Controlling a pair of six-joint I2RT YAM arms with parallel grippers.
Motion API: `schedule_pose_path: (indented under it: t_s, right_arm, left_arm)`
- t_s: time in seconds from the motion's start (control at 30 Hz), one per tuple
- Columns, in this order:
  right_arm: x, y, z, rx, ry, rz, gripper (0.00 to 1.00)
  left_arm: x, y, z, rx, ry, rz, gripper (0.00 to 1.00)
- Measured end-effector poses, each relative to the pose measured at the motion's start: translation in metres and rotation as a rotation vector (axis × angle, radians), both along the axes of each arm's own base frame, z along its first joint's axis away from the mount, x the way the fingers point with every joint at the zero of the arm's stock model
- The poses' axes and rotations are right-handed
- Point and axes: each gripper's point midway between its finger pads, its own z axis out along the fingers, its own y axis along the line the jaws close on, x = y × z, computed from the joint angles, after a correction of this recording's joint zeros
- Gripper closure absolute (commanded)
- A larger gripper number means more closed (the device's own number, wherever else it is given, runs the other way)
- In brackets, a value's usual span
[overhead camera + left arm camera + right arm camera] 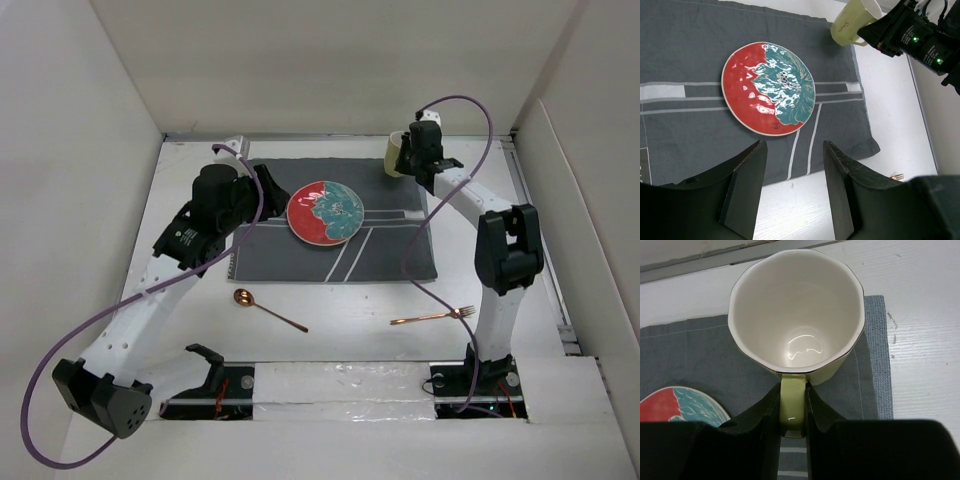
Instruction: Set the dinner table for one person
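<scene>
Right end effector (792,407) pinched the mug (796,310) by its handle only — it could pivot and tip; left end effector (792,175) stood spread.

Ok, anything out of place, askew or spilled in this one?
Nothing spilled or broken. The copper spoon and fork lie slanted on the bare table, off the placemat. The mug is empty, held by its handle in the right gripper.
</scene>
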Motion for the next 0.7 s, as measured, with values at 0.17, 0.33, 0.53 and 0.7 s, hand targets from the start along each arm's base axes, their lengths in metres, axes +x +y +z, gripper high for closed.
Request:
schedule_pose_path:
  t_s: [0.17, 0.33, 0.53, 0.7]
  right_arm:
    - [0.001, 0.002, -0.02, -0.029, 0.029, 0.002, 1.0]
    - [0.003, 0.003, -0.046, -0.064, 0.065, -0.014, 0.93]
    - [0.002, 0.003, -0.045, -0.07, 0.063, -0.035, 0.56]
    - [-0.001, -0.002, -0.047, -0.055, 0.075, -0.084, 0.38]
  left_arm:
    - [0.003, -0.001, -0.006, 0.016, 0.013, -0.004, 0.55]
    - [0.005, -0.003, -0.012, 0.023, 0.027, -0.008, 0.55]
    - [0.005, -0.003, -0.012, 0.023, 0.028, -0.009, 0.55]
    - [0.005, -0.003, -0.012, 0.022, 0.029, -0.009, 0.55]
